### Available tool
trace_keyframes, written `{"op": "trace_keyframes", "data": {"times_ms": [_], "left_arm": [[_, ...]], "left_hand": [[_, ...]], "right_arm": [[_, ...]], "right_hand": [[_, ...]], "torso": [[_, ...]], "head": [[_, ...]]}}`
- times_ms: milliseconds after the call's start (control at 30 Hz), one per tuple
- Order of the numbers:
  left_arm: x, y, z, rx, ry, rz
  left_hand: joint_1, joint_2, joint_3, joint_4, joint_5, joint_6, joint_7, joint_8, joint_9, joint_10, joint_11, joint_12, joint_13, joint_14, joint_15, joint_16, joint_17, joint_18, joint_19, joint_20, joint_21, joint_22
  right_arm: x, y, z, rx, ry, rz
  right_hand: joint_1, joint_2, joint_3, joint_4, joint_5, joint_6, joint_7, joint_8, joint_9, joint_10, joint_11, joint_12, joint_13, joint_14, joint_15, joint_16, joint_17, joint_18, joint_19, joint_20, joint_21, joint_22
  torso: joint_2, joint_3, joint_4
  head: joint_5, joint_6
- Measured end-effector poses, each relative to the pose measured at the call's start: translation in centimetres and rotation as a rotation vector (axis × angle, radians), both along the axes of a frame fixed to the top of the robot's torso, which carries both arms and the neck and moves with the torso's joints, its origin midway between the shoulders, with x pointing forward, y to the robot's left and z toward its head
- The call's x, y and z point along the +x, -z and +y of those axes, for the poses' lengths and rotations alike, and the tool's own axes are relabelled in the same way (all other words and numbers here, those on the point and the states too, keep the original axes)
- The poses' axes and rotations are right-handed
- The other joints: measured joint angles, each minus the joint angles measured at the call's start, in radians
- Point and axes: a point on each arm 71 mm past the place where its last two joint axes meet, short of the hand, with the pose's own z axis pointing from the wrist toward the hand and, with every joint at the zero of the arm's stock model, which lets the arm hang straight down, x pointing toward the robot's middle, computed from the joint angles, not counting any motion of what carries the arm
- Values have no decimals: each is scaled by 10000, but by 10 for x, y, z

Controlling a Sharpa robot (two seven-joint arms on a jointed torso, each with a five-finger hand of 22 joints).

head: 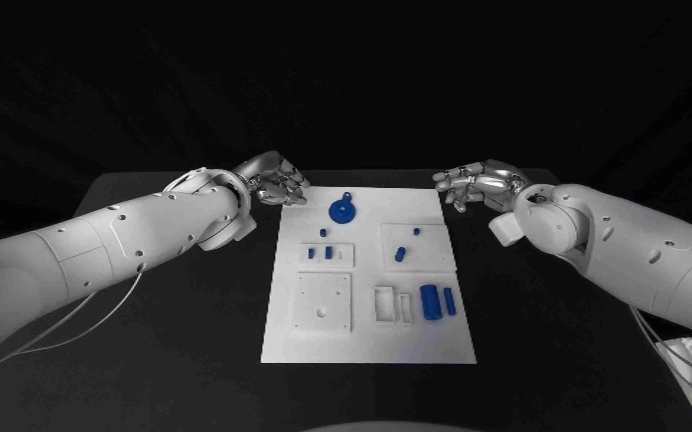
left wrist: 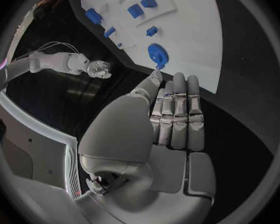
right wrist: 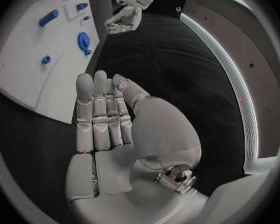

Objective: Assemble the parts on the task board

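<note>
The white task board (head: 368, 287) lies at the centre of the black table (head: 159, 332), with the robot's two silver hands poised just off its far corners. The left hand (head: 271, 181) hangs at about 11 o'clock from the board's middle, empty, its fingers straight and side by side in the left wrist view (left wrist: 177, 112). The right hand (head: 476, 185) mirrors it at about 1 o'clock, likewise holding nothing, fingers extended in the right wrist view (right wrist: 102, 114).

On the board, a round blue gear-like part (head: 342, 211) sits near the far edge at 12 o'clock, between the two hands and apart from both. Small blue pegs (head: 317, 251) stand in a block left of centre, two more blue pieces (head: 405, 241) at about 2 o'clock. Two longer blue cylinders (head: 438, 302) lie side by side at 4 o'clock, next to a white slotted holder (head: 394, 304). A white square plate (head: 325, 301) occupies the 7 o'clock quarter.
</note>
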Motion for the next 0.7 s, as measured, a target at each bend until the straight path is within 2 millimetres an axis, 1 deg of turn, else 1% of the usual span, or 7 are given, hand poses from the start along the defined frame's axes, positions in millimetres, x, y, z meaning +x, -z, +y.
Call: {"op": "trace_keyframes", "data": {"times_ms": [67,200,267,400,500,567,700], "left_arm": [[-1,-1,0,-265,-60,39],[-4,-3,0,-770,-156,121],[-5,-3,0,-1067,-192,191],[-9,-5,-2,-1519,-230,311],[-12,-6,-4,-1867,-239,417],[-13,-6,-6,-2067,-229,487],[-16,-7,-9,-2356,-173,600]], "left_hand": [[0,0,0,0,0,33,33,0,0,1,1,0,0,0,0,67,60,0,34,-34,0,68],[0,0,-41,-41,0,124,124,0,0,2,1,0,0,0,0,76,222,0,34,-34,0,291],[0,0,-41,-41,18,140,140,0,0,2,1,0,1,34,-35,115,258,0,51,-17,0,344],[-53,53,-40,-41,47,193,193,0,0,2,2,0,1,39,-39,115,283,0,89,-17,-1,382],[-55,54,-40,-41,47,193,193,0,0,3,2,0,1,38,-39,115,283,0,89,-17,-1,382],[-55,54,-40,-41,47,229,229,0,0,3,2,0,1,38,-38,115,295,0,89,-17,-1,382],[-98,98,-40,-41,46,230,229,0,0,79,5,-1,1,72,-3,115,315,1,88,-17,-1,382]], "right_arm": [[-3,2,2,-983,-277,-248],[-8,3,4,-2989,-537,-1077],[-10,2,4,-4012,-592,-1657],[-13,0,7,-5402,-693,-2645],[-18,-2,13,-6426,-906,-3544],[-21,-2,20,-6996,-1085,-4132],[-29,-4,33,-7811,-1393,-5141]], "right_hand": [[-119,-119,373,-18,-18,59,-60,0,97,135,-135,193,258,182,-162,100,972,27,347,-82,573,747],[-439,-466,1243,-26,-233,366,-168,-20,281,492,-311,345,715,1134,-356,-331,1527,39,1231,-301,1416,1962],[-522,-636,1784,-12,-544,400,-186,-33,361,596,-309,219,969,1444,-390,-748,1655,39,1392,-347,1456,2157],[-483,-675,2044,-5,-859,400,-186,-33,351,644,-260,-13,1098,1446,-397,-1144,1787,39,1253,-298,1047,1867],[-539,-829,2080,-14,-965,306,-174,-32,221,831,-256,-434,1121,1459,-342,-1597,2122,38,1013,-272,596,1664],[-447,-922,2079,-14,-1124,231,-127,-32,176,811,-235,-626,1083,1072,-204,-1876,2220,107,509,-197,-222,856],[-345,-1196,2218,-13,-1161,-37,32,-32,132,314,184,-1130,607,170,109,-2372,2271,273,-195,86,-864,542]], "torso": [[0,0,-5],[0,0,-11],[1,0,-11],[3,3,-5],[3,4,-1],[3,4,0],[2,-3,1]], "head": [[3,6],[-18,12],[-49,20],[-63,35],[-63,44],[-59,50],[-58,62]]}}
